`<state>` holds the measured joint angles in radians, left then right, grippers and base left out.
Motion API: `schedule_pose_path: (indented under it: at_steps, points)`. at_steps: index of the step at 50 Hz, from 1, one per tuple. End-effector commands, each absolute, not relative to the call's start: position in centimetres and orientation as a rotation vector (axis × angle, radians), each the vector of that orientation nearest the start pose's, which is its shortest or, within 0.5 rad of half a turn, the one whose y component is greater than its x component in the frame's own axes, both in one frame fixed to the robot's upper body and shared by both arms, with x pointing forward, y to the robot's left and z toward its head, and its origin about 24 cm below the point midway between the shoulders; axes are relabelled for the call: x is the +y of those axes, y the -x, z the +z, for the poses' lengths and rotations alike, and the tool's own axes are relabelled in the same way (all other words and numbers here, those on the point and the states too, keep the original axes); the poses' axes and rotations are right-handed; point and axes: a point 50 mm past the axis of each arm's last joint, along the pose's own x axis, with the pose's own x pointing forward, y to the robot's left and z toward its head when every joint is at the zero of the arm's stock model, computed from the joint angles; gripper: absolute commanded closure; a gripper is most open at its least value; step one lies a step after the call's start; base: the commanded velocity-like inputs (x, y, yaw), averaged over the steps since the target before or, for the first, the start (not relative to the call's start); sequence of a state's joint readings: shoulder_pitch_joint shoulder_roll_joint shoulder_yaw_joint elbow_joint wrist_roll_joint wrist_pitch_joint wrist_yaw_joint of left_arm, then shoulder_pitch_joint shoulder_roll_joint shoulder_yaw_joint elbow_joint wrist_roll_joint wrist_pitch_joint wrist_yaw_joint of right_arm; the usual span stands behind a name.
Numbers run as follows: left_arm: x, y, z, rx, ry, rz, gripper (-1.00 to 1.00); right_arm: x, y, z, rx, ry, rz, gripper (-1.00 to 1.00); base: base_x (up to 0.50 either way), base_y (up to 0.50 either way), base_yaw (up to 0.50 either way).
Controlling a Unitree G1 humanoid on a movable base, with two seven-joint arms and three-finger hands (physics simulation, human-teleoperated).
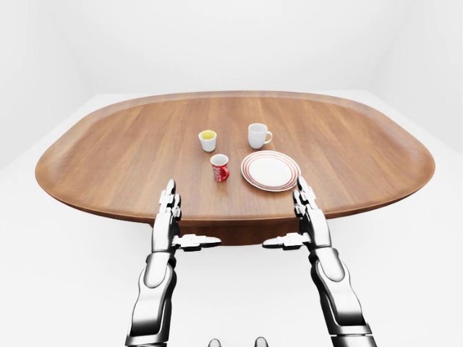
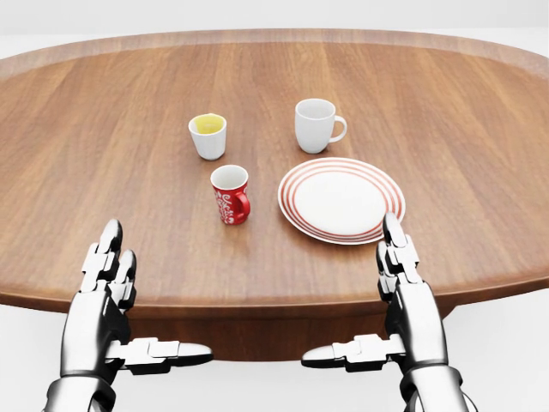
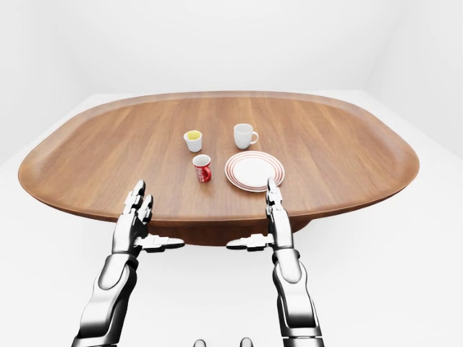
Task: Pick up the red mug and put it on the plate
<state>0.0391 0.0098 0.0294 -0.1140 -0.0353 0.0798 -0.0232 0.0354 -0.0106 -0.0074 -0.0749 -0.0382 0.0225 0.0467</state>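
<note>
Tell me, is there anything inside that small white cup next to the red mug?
The small white cup shows yellow inside, filling its mouth; whether that is liquid or a coloured lining cannot be told. The red mug looks empty, white inside.

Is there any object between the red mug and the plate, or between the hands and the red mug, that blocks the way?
Nothing visible does. In the head view the red mug stands just left of the plate with bare table between them. The two white cups stand above. Both the left hand and the right hand are open, near the bottom table edge.
</note>
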Motion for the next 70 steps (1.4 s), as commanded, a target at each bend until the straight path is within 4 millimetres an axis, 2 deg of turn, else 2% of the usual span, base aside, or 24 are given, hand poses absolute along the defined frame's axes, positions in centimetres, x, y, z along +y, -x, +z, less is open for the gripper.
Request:
schedule_pose_path:
  at_steps: [1,8,10,11,17,18,20,25,29,33,40,70]
  points:
    - [15.9,-24.6,5.2,0.003,0.027,0.013,-1.00,-15.2,-24.6,5.0,-0.026,0.045,0.031,-1.00,0.00,0.00,0.00]
    - [16.0,-24.7,5.1,0.005,0.021,0.016,-1.00,-15.4,-24.6,5.1,-0.029,0.040,0.029,-1.00,0.00,0.00,0.00]
    - [16.1,-24.8,5.7,-0.017,0.019,0.016,-1.00,-15.7,-25.0,5.2,-0.033,0.034,0.023,-1.00,0.00,0.00,0.00]
    - [16.4,-25.5,7.7,-0.101,0.021,0.023,-1.00,-16.4,-25.9,5.9,-0.032,0.034,0.012,-1.00,0.00,0.00,0.00]
    - [16.8,-27.0,11.1,-0.234,0.000,0.029,-1.00,-16.8,-26.7,8.0,-0.101,0.058,0.013,-1.00,0.00,0.00,0.00]
    - [17.0,-30.9,18.2,-0.452,-0.098,-0.003,-1.00,-17.0,-30.3,15.6,-0.358,0.144,0.080,-1.00,0.00,0.00,0.00]
    - [17.0,-31.2,19.1,-0.476,-0.107,-0.010,-1.00,-16.9,-30.4,16.6,-0.394,0.154,0.087,-1.00,0.00,0.00,0.00]
    - [17.1,-31.1,20.3,-0.523,-0.116,-0.010,-1.00,-17.0,-30.8,17.1,-0.403,0.167,0.090,-1.00,0.00,0.00,0.00]
    - [16.9,-30.8,21.3,-0.565,-0.122,-0.015,-1.00,-16.8,-30.5,18.1,-0.448,0.185,0.097,-1.00,0.00,0.00,0.00]
    - [16.9,-30.5,22.0,-0.594,-0.121,-0.018,-1.00,-16.6,-30.3,19.3,-0.496,0.203,0.107,-1.00,0.00,0.00,0.00]
    - [17.0,-30.5,22.0,-0.595,-0.126,-0.018,-1.00,-16.5,-30.3,19.8,-0.511,0.223,0.115,-1.00,0.00,0.00,0.00]
    - [17.1,-30.9,21.1,-0.553,-0.129,-0.008,-1.00,-16.3,-30.7,19.2,-0.481,0.236,0.124,-1.00,0.00,0.00,0.00]
